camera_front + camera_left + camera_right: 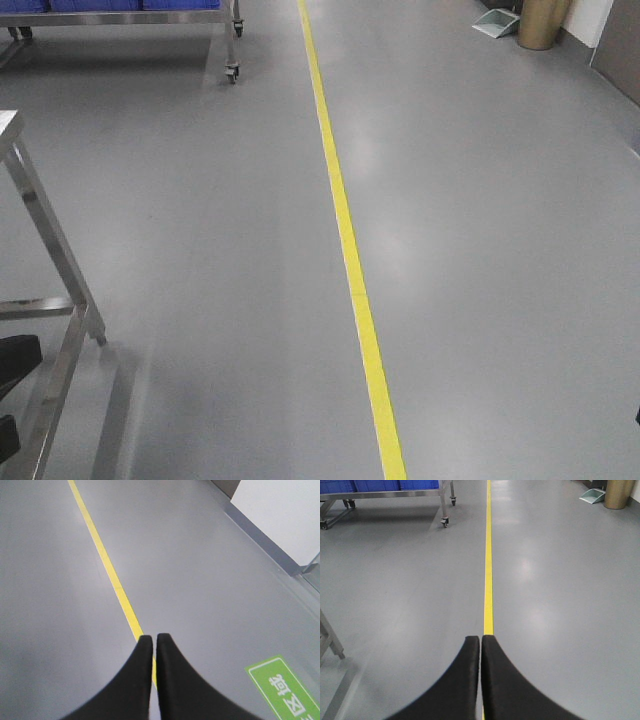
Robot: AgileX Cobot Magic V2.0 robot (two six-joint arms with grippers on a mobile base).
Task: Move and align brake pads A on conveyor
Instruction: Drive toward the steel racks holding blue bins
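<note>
With the left claw (154, 639) and right claw (480, 640) both closed on nothing above grey floor (480, 250) and its central yellow line (345, 240), and no brake pads A or conveyor in view, the task looks unstarted.

My left gripper (153, 639) hangs over the grey floor (210, 590), my two black fingers (175, 685) pressed tip to tip above a yellow line (104, 555) that runs away up-left, with a green floor sign (285, 690) at lower right.
</note>
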